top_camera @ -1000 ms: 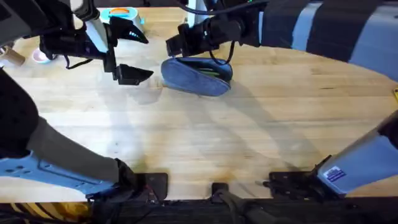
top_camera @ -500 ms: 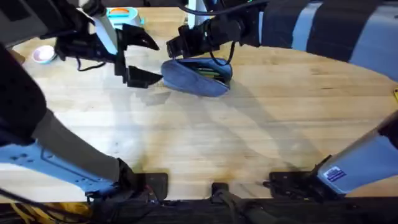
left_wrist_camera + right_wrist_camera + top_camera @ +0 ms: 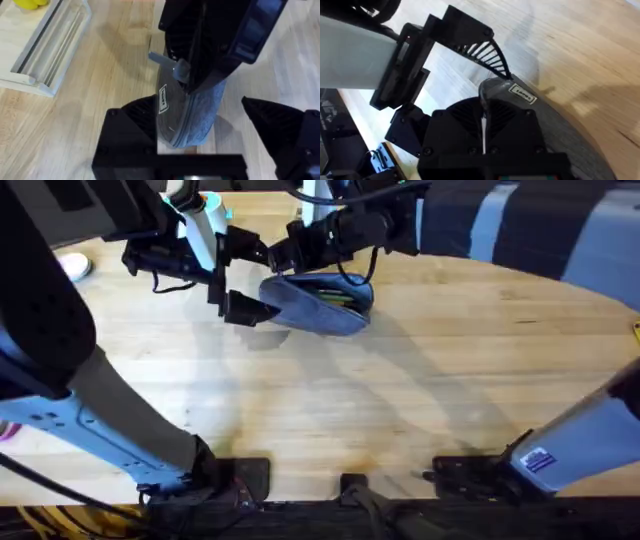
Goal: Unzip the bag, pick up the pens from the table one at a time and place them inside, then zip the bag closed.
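The blue-grey bag (image 3: 320, 305) lies on the pale wooden table (image 3: 420, 380) at the back centre, its zip partly open. Green and yellow pens (image 3: 342, 297) show inside the opening. My right gripper (image 3: 283, 255) is at the bag's left end, shut on the zip pull (image 3: 164, 58); the right wrist view has its fingers (image 3: 470, 125) pressed together over the bag (image 3: 560, 135). My left gripper (image 3: 262, 282) stands open just left of the bag. Its two fingers (image 3: 132, 120) straddle the bag's (image 3: 200, 107) end without touching it.
A white slatted rack (image 3: 45, 50) with a yellow object (image 3: 30, 3) behind it lies behind the bag. A small pale round item (image 3: 72, 265) sits at the table's back left. An orange and teal thing (image 3: 207, 200) lies at the back edge.
My left arm has swung right, bringing its open gripper from well left of the bag to the bag's left end. The right gripper and the bag have stayed put.
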